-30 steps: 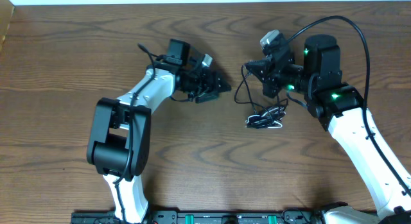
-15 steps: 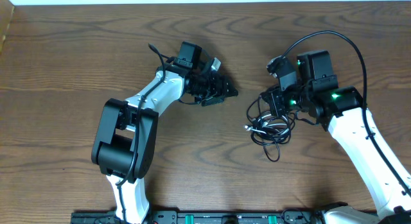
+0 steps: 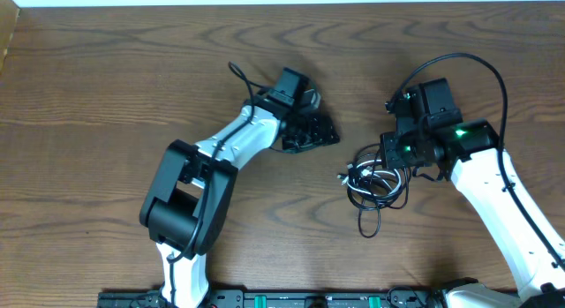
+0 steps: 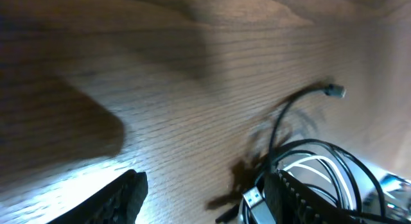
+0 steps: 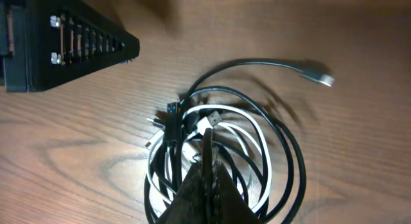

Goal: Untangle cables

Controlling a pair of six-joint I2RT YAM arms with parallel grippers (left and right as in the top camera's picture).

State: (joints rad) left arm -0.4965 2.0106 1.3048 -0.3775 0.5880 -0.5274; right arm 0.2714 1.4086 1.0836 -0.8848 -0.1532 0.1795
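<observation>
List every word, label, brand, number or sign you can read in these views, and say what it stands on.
None: no readable text shows on the cables, on the wooden table or on the arms in any view.

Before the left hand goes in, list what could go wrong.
1. The right hand is shut on a strand above the coil of cables, whose loops overlap; lifting may drag the whole coil or tighten it.
2. The open left hand faces several strands together and may grab more than one.
</observation>
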